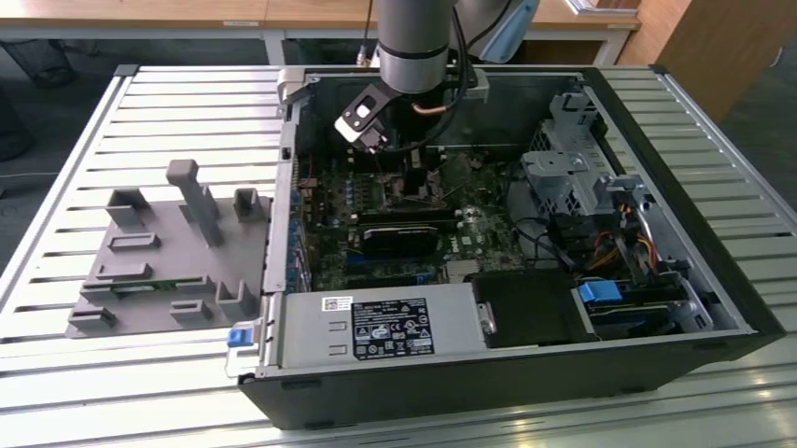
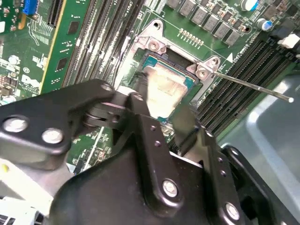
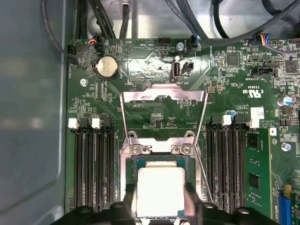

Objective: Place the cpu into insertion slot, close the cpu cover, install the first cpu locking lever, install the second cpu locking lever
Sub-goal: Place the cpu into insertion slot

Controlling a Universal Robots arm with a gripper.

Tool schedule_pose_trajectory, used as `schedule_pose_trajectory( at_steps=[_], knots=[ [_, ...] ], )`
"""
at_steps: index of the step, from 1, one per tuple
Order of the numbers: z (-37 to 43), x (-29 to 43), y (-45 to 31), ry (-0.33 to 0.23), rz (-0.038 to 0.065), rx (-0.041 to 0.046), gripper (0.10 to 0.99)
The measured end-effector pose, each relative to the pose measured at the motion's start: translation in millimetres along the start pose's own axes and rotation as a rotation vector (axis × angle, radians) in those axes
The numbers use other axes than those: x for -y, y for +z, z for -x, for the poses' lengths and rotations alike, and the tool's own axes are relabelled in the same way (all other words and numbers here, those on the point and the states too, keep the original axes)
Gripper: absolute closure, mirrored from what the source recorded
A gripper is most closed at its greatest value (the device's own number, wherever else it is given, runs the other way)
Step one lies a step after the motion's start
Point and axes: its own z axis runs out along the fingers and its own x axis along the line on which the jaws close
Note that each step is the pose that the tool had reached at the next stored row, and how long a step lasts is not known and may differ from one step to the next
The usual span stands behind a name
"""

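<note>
Inside the computer case [image 1: 524,383], the cpu [image 3: 159,187] sits in the insertion slot [image 3: 159,161], end effector [image 3: 159,204] closing on its edges; the cpu cover [image 3: 136,96] stands open.

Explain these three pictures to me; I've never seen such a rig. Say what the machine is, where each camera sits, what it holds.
The grey column in the exterior view is a robot arm, reaching into an open computer case that lies on a slatted metal table. A grey plastic fixture sits beside the case, on the exterior view's left. The other two pictures come from cameras riding near the arm's wrist, looking at the green circuit board. In the first wrist view the gripper is at the cpu, a pale square chip, at the insertion slot. The cpu cover, a thin metal frame, stands swung open. Whether the gripper clamps the chip, I cannot tell.
</note>
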Motion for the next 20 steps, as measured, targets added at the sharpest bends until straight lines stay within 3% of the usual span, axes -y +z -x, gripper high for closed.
schedule_pose_trajectory(
  at_steps=[1,2,4,5,7,10,11,20],
  knots=[
    [1.3,-0.1,0.0,0.0,0.0,-0.0014,0.608],
    [2.6,-0.1,0.0,0.0,0.0,-0.0032,0.608],
    [5.1,-0.8,0.0,0.0,-0.001,-0.0048,0.725],
    [5.8,-1.7,0.0,0.0,-0.003,-0.0051,0.725],
    [5.9,-3.7,0.1,0.001,-0.007,-0.0076,0.843],
    [6.0,-4.9,-0.5,0.001,-0.012,-0.0113,0.902],
    [5.9,-4.9,-0.7,0.001,-0.013,-0.0122,0.969],
    [5.9,-5.3,-3.8,0.001,-0.015,-0.0128,0.969]
  ],
)
